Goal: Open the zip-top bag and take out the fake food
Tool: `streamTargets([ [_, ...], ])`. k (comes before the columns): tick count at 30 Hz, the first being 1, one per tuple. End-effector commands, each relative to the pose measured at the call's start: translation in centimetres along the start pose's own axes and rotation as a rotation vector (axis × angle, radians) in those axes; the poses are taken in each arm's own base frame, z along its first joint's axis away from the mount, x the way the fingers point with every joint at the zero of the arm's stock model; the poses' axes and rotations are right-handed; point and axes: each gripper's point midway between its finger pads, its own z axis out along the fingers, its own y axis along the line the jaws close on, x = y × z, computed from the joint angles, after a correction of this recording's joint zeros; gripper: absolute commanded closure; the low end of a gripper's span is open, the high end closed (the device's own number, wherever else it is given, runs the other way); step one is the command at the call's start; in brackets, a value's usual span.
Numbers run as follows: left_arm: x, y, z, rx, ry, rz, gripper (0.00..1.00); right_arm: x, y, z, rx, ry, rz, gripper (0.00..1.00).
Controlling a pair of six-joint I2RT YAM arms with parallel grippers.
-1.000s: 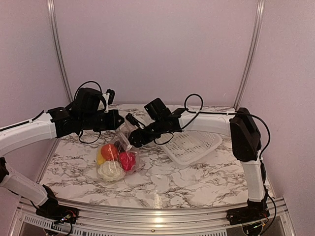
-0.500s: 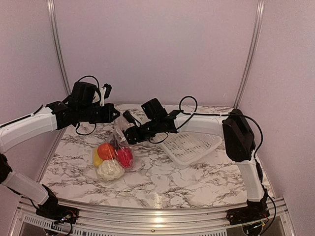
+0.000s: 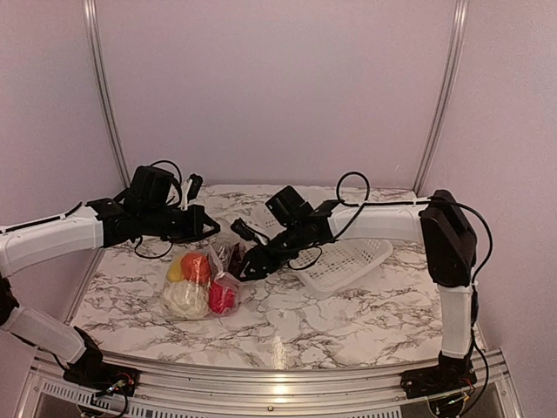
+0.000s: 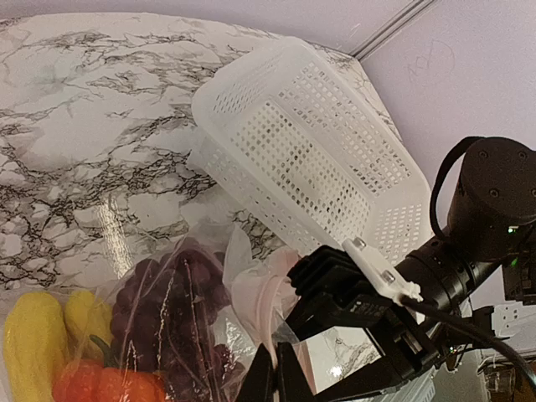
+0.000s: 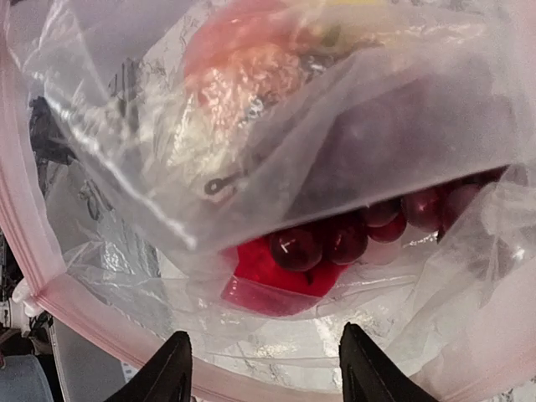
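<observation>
The clear zip-top bag [image 3: 228, 280] rests on the marble table with fake food inside: orange [image 3: 196, 266], cream-white [image 3: 183, 298], red [image 3: 222, 298] and yellow [image 3: 176, 271] pieces. My left gripper [image 3: 214, 230] is shut on the bag's pink zip strip [image 4: 270, 314] and holds that edge up; its fingertips [image 4: 261, 381] pinch it. Dark purple grapes [image 4: 172, 293] show through the plastic. My right gripper [image 3: 247, 268] stands open at the bag's mouth. In the right wrist view its gripper [image 5: 264, 373] faces a red piece [image 5: 268, 272] and grapes [image 5: 335, 239] behind thin plastic, nothing between its fingers [image 5: 172, 373].
A white lattice basket [image 3: 341, 261] lies tilted on the table just right of the bag, behind the right forearm; it shows as the basket [image 4: 310, 159] in the left wrist view. Metal rails run along the table's near edge [image 3: 278, 376].
The bag and its food have come down and shifted slightly toward the front. My right gripper moved down and forward into the bag's mouth. The left gripper dropped a little, still pinching the strip.
</observation>
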Motion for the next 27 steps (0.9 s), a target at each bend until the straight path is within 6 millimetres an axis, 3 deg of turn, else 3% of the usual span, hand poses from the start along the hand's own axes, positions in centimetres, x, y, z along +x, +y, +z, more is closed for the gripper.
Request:
streamTargets([
  [1,2.3,-1.4,-1.5,0.075,-0.018,-0.018,1.0,0.3,0.4,0.6,0.0,-0.01,0.031,0.39],
  [6,3.9,-1.3,-2.2,0.082,-0.045,-0.023,1.0,-3.0,-0.1,-1.5,0.104,-0.178,0.039,0.36],
  [9,3.7,-1.8,-2.1,0.082,-0.069,-0.006,1.0,-4.3,-0.9,-1.6,0.144,-0.237,0.094,0.38],
  [13,2.7,-2.6,-1.4,0.078,-0.105,0.006,1.0,-5.0,-2.0,-1.0,0.173,-0.247,0.13,0.47],
  [17,1.7,-2.2,-0.7,0.045,-0.14,-0.013,1.0,-5.6,-1.0,-0.8,0.11,-0.28,0.106,0.56],
  [22,0.8,-2.0,-0.3,0.023,-0.173,-0.022,1.0,-6.5,0.2,0.2,0.028,-0.284,0.086,0.52],
  [27,0.4,-2.4,-0.3,0.039,-0.187,-0.004,1.0,-5.5,-2.0,2.5,0.071,-0.232,0.147,0.46],
])
